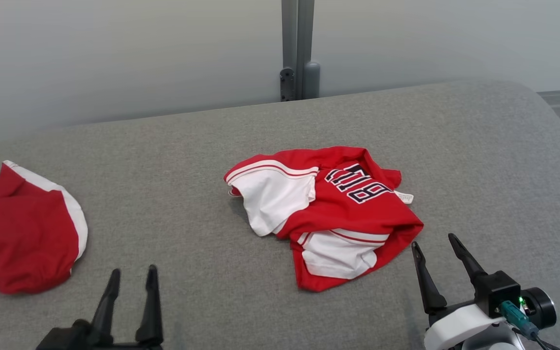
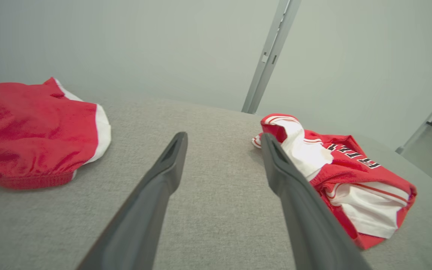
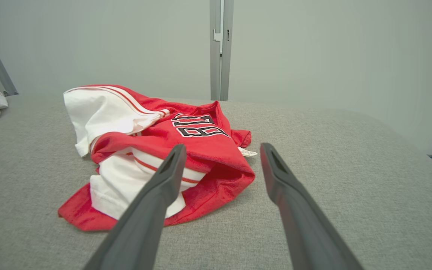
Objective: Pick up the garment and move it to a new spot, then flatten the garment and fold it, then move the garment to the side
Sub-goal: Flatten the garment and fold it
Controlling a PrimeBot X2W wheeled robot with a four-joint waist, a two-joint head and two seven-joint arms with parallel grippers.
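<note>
The crumpled garment [image 1: 326,214] lies in the middle of the bench [image 1: 187,160], at ten o'clock from the spread, empty right pincer [image 1: 433,240] and two o'clock from the equally spread left pincer [image 1: 133,270]; pinching its bunched folds might catch one layer and slip.

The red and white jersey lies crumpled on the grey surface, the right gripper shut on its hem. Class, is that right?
No. The jersey lies crumpled on the grey surface, but the right gripper is open and empty; see the head view.
</note>
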